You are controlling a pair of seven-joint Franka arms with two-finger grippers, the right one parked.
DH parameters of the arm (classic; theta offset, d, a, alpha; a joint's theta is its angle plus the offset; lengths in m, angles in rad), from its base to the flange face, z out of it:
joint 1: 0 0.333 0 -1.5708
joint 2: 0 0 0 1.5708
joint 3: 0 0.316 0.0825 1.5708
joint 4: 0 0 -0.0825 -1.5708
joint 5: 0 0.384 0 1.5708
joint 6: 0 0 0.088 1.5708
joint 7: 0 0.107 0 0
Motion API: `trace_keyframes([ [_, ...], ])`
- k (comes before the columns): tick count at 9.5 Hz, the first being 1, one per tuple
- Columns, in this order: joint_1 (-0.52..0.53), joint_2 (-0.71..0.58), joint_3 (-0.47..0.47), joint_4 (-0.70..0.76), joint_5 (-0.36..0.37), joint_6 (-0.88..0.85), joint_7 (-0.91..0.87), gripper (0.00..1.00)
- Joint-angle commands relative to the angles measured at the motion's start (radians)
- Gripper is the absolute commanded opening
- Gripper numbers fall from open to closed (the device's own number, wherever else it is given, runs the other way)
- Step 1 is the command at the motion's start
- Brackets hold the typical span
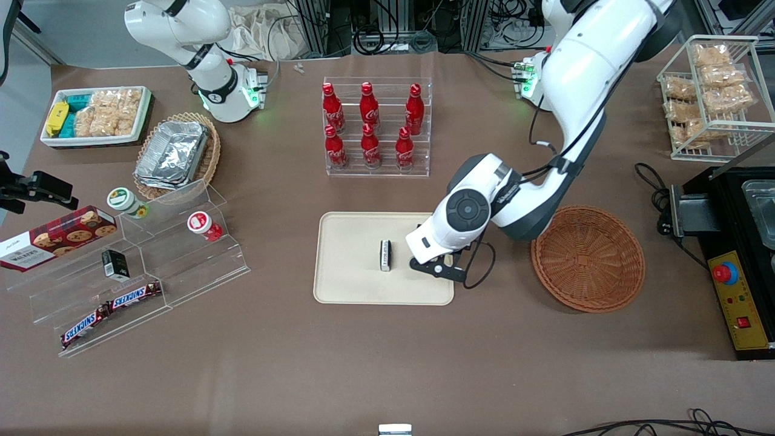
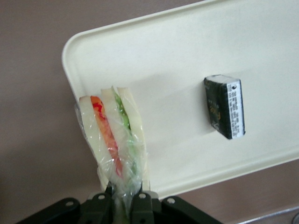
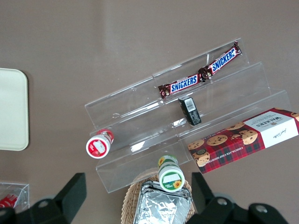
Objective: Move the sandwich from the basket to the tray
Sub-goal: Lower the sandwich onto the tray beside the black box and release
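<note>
Tool: our left arm's tool (image 2: 122, 198) hangs over the tray's (image 1: 345, 242) end nearest the basket (image 1: 587, 257), its fingers pinched together on the wrap at the sandwich's (image 2: 112, 137) narrow end.
Sandwich: we see it held edge-up, over the tray's rounded corner, part of it looking to overhang the rim toward the bare desk (image 1: 387, 363); whether it touches the tray we cannot tell.
Basket: it sits empty toward the working arm's end of the desk, well apart from the desk's front edge.
Risk, slip: we judge the hold is mostly on slack film, so the wedge could slide out or swing.
Risk, rim: released here, it might tip over the low rim onto the desk.
Risk, neighbour: a small dark box (image 1: 385, 255) stands on its edge mid-tray; a sweep inward could topple it.
Open room: we see bare tray between the sandwich and the box, enough in our view to shift inward.
Edges: the bottle rack (image 1: 376, 127) is nearer the desk's back edge, well apart from the tool.
</note>
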State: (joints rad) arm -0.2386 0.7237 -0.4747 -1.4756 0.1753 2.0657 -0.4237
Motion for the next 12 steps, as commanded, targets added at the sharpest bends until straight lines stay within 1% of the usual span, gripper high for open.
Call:
trace_keyframes([
  [1, -0.014, 0.063, 0.002, 0.038, 0.023, 0.043, -0.001, 0.00],
  [3, -0.014, 0.083, 0.002, 0.035, 0.023, 0.047, -0.003, 0.05],
  [4, -0.013, 0.092, 0.002, 0.029, 0.023, 0.050, -0.003, 0.34],
  [5, -0.011, 0.095, 0.002, 0.029, 0.023, 0.050, -0.003, 0.85],
  [6, -0.011, 0.094, 0.002, 0.029, 0.018, 0.047, -0.013, 0.99],
  [8, -0.002, 0.083, 0.002, 0.029, 0.007, 0.034, -0.013, 1.00],
  [10, 0.024, 0.034, 0.002, 0.041, 0.018, -0.033, -0.003, 1.00],
  [11, 0.053, -0.015, 0.002, 0.037, 0.019, -0.061, 0.002, 1.00],
  [12, 0.086, -0.083, 0.001, 0.034, 0.019, -0.141, 0.028, 0.99],
])
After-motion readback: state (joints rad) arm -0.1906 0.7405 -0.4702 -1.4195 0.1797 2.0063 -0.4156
